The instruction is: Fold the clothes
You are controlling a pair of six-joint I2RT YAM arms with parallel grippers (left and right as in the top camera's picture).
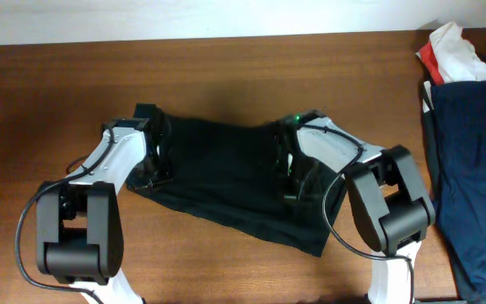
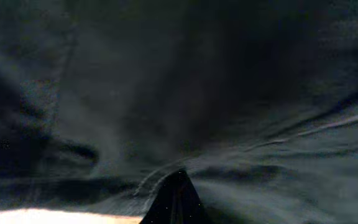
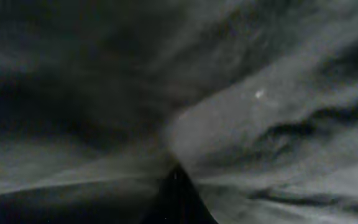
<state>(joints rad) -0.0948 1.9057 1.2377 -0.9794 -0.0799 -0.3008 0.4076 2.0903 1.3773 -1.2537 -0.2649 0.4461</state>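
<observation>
Across the middle of the bench (image 1: pixel 226 59) lies a black garment (image 1: pixel 222 173), spread flat with its near edge slanting toward the right near corner. At its left end the left fingers (image 1: pixel 159 171) press down into the cloth, and at its right end the right fingers (image 1: pixel 291 189) do the same. Both wrist views are filled with dark cloth whose wrinkles run together at the fingertips, so each pair looks closed on a pinch of the garment. Along the right edge a blue garment (image 1: pixel 471 169) lies apart, with a white and red cloth (image 1: pixel 454 49) at the far right corner.
</observation>
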